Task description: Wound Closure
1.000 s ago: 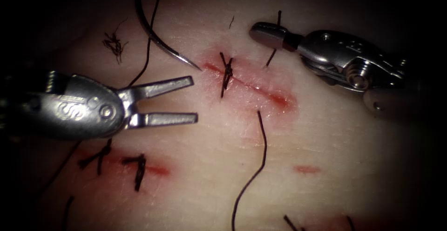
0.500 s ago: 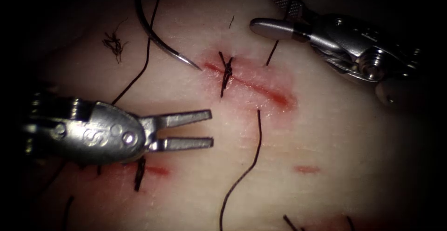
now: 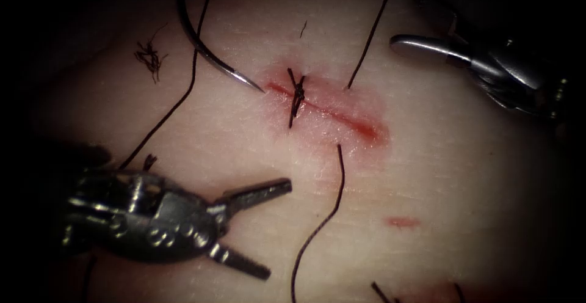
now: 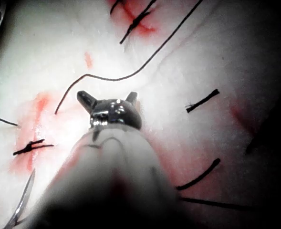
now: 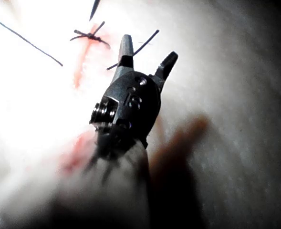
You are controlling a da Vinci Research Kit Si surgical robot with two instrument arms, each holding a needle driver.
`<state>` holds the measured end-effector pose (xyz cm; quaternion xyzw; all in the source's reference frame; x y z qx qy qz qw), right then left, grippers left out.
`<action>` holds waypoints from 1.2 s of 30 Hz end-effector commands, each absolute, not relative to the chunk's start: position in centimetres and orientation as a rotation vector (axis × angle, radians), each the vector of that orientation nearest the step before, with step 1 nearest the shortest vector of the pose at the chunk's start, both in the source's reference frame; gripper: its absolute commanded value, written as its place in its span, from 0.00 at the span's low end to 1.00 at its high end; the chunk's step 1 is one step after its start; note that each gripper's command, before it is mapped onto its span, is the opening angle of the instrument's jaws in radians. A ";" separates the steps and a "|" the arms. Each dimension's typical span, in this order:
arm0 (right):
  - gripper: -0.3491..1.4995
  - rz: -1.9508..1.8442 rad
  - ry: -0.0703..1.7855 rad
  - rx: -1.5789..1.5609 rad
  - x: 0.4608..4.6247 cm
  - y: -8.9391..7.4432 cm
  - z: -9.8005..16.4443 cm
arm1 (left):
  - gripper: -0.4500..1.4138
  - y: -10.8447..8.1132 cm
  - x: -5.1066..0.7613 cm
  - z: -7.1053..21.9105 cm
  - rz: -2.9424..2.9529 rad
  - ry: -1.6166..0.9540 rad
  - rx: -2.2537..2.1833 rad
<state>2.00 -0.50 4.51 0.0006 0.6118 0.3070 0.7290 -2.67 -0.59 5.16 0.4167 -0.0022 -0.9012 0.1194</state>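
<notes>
The cut point(image 3: 342, 118) runs slantwise across the tissue point(image 3: 464, 181), ringed with red fluid, with one knotted stitch point(image 3: 297, 95) near its left end. The curved needle point(image 3: 210, 60) lies free on the tissue left of the cut, its tip close to the cut's left end. My left tool point(image 3: 276, 229) hovers below and left of the cut, jaws open and holding nothing. My right tool point(image 3: 408, 21) is up and right of the cut, jaws wide open and empty. A loose thread end point(image 3: 367, 43) rises from the tissue beside it. In the wrist views I see the left tool point(image 4: 108, 98) and right tool point(image 5: 147, 52) open.
A long thread point(image 3: 326, 217) trails from below the cut toward the lower edge. Another strand point(image 3: 177, 104) runs from the needle's end down to the left tool. A frayed thread scrap point(image 3: 149, 55) lies at the upper left, a small red mark point(image 3: 403, 222) at the lower right.
My right tool opened, let go of the thread end and drew back up to the right. My left tool dropped lower, turned and spread its jaws wider.
</notes>
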 end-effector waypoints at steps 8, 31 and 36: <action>0.97 0.676 1.367 -0.014 2.06 -0.4 4.5 | 0.59 -0.8 -2.86 5.3 -2.392 -0.178 1.109; 0.94 0.640 1.387 0.010 2.04 -0.5 4.6 | 0.32 -1.1 -3.09 5.0 -2.177 -0.230 1.174; 0.94 0.532 1.330 0.033 2.06 -0.7 4.5 | 0.00 -0.9 -3.05 5.0 -2.163 -0.225 1.184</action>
